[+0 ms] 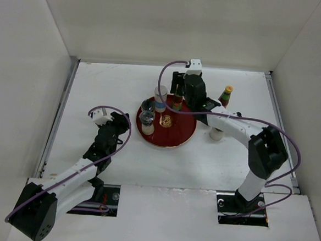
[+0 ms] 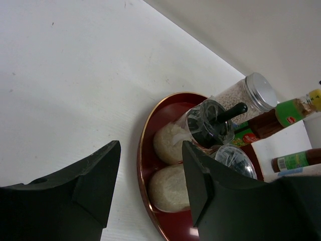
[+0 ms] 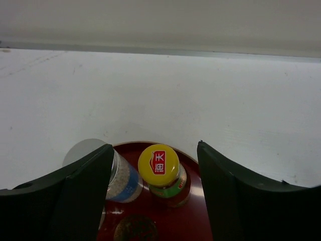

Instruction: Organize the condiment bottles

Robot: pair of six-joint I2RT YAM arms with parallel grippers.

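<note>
Beneath the right gripper (image 3: 154, 145), whose jaws are spread wide and hold nothing, a yellow-capped bottle (image 3: 158, 166) is seen upright on the red tray (image 3: 191, 191), long axis vertical, its body mostly hidden by its cap. A silver-capped cylinder (image 3: 123, 181) beside it is partly covered by a finger. A bottle and a jar stand on the table (image 1: 108, 84) right of the tray. The left gripper (image 2: 150, 145) is parted and empty at the tray's rim.
</note>
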